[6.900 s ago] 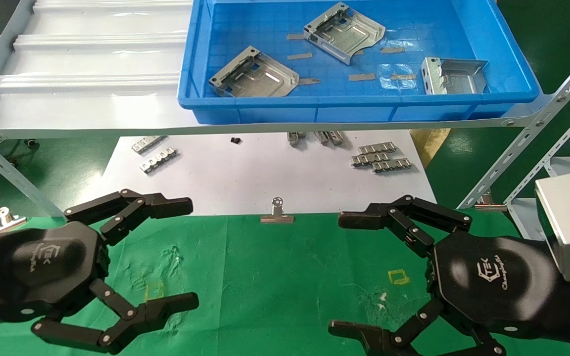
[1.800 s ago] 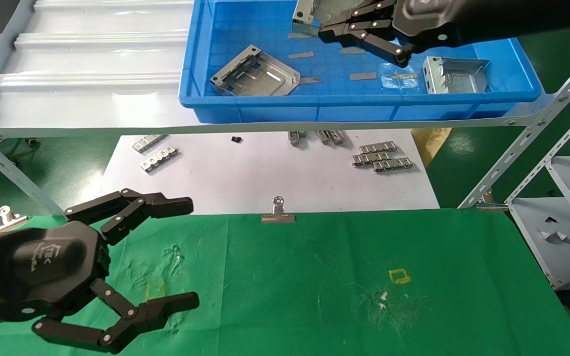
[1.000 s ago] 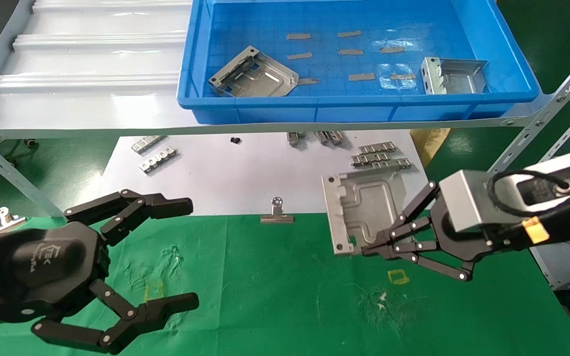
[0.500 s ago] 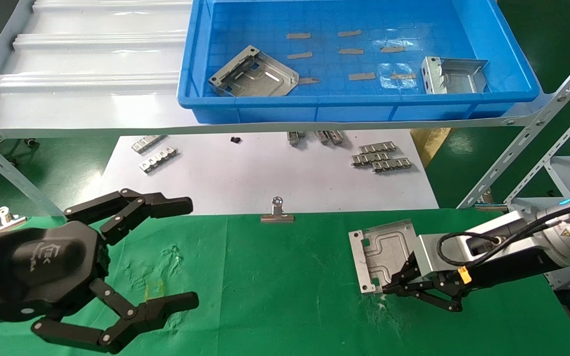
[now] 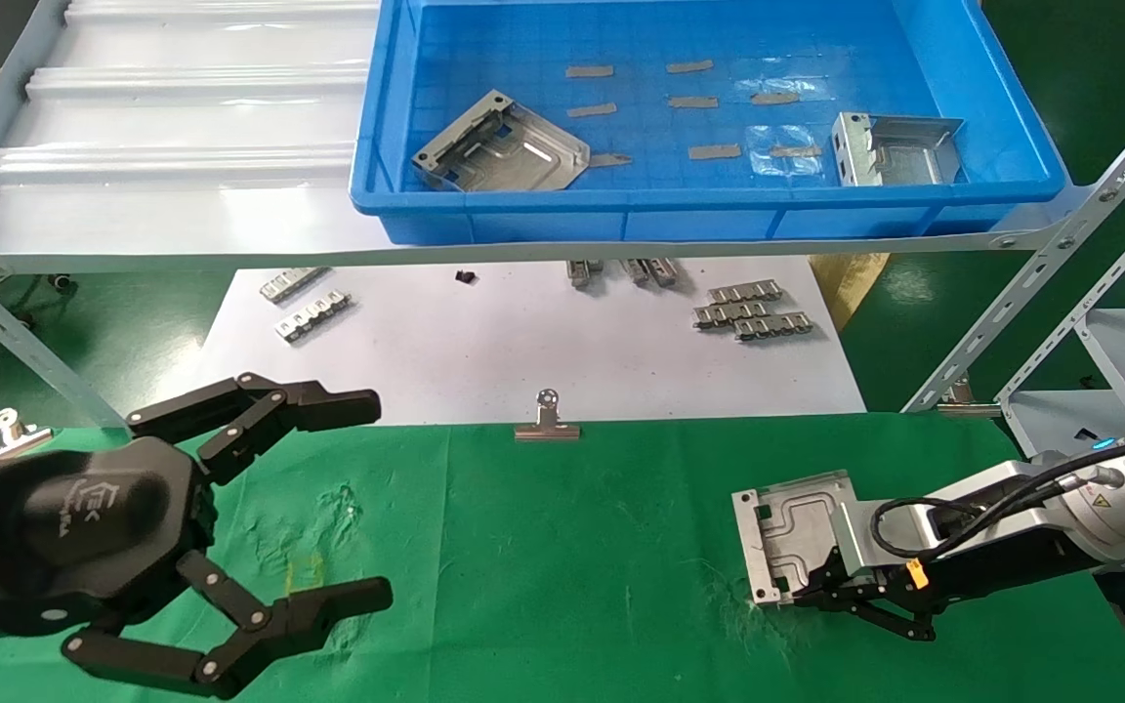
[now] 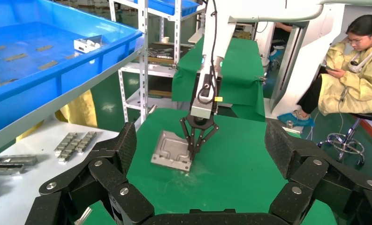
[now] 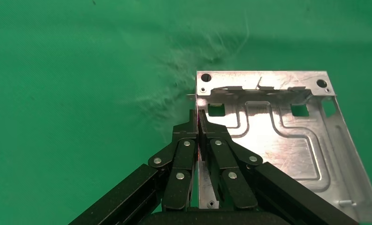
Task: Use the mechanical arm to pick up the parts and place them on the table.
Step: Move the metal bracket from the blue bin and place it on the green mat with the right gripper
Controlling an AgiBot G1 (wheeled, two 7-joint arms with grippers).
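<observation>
My right gripper (image 5: 802,596) is shut on the side flange of a grey metal part (image 5: 797,527), low over the green table (image 5: 543,566) at the right. The plate is tilted, its lower edge at or just above the cloth. In the right wrist view the fingers (image 7: 198,119) pinch the part (image 7: 277,126) by its bent-up edge. The left wrist view shows that part (image 6: 170,150) from afar. Two more parts (image 5: 501,146) (image 5: 899,148) lie in the blue tray (image 5: 699,220). My left gripper (image 5: 372,498) hangs open and empty at the near left.
A white sheet (image 5: 523,342) behind the cloth carries small ribbed strips (image 5: 748,312). A binder clip (image 5: 547,420) pins the cloth's far edge. Slanted shelf rails (image 5: 1041,293) stand at the right. A seated person (image 6: 353,70) is beyond the table.
The right gripper took a part out of the blue tray and has carried it down and rightward to the green cloth. The left arm has not moved.
</observation>
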